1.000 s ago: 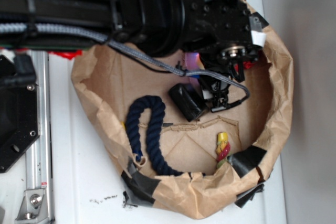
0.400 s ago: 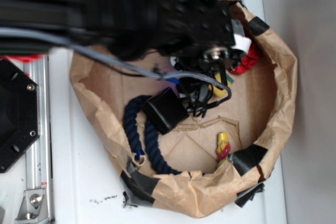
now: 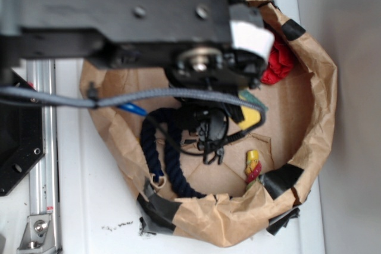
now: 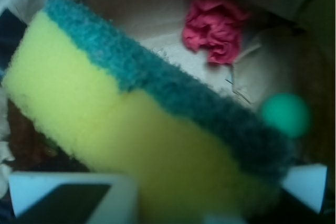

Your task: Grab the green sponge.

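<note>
Exterior view, surface: a white tabletop (image 3: 89,206) is carrying a brown paper bin (image 3: 324,99) whose rolled rim is patched with black tape (image 3: 284,181).
Exterior view, left edge: a metal rail (image 3: 43,165) is running along the table beside a black base plate (image 3: 18,147).
Exterior view, arm: the black robot arm (image 3: 119,10) is filling the upper part of the picture and reaching over the bin, with a grey braided cable (image 3: 149,96) trailing across it.
Exterior view, gripper: the gripper (image 3: 213,147) is hanging raised over the bin, dark and blurred; from here I cannot tell how its fingers are standing.
Exterior view, green sponge: the green sponge (image 3: 250,111) is showing as a yellow and green patch just beside the gripper, under the wrist.
Exterior view, other contents: a navy rope (image 3: 169,165) is lying looped at the left of the bin floor, a red cloth (image 3: 280,63) is bunching against the upper right wall, and a yellow and red knotted toy (image 3: 252,168) is resting near the lower right.
Wrist view, green sponge: the sponge (image 4: 131,135) is filling most of the frame, tilted, yellow foam below and the dark green layer along its upper edge, and it is sitting between the 2 white fingertips (image 4: 79,200), which are pressing on it from either side.
Wrist view, background: the red cloth (image 4: 215,27) and a round green ball (image 4: 286,114) are lying on the brown paper beyond the sponge, apart from each other.
</note>
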### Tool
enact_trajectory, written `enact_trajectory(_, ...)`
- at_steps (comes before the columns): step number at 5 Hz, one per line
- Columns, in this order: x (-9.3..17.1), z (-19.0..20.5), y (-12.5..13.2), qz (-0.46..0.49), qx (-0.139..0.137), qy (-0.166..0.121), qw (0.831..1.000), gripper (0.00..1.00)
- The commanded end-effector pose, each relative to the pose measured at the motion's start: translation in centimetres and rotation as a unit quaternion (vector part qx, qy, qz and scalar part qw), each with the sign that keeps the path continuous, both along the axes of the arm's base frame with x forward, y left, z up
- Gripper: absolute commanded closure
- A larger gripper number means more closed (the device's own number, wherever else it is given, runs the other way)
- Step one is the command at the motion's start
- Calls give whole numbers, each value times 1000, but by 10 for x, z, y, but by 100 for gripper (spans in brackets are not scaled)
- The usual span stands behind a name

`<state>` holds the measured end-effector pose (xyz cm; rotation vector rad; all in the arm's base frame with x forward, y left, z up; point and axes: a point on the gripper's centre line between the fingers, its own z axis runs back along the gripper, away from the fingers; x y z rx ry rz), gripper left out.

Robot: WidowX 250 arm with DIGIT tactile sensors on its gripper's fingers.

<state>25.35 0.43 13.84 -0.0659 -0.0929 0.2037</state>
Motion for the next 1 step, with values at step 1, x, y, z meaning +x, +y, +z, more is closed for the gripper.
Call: enact_trajectory(1, 12, 14, -4, 12, -5, -32, 999, 100)
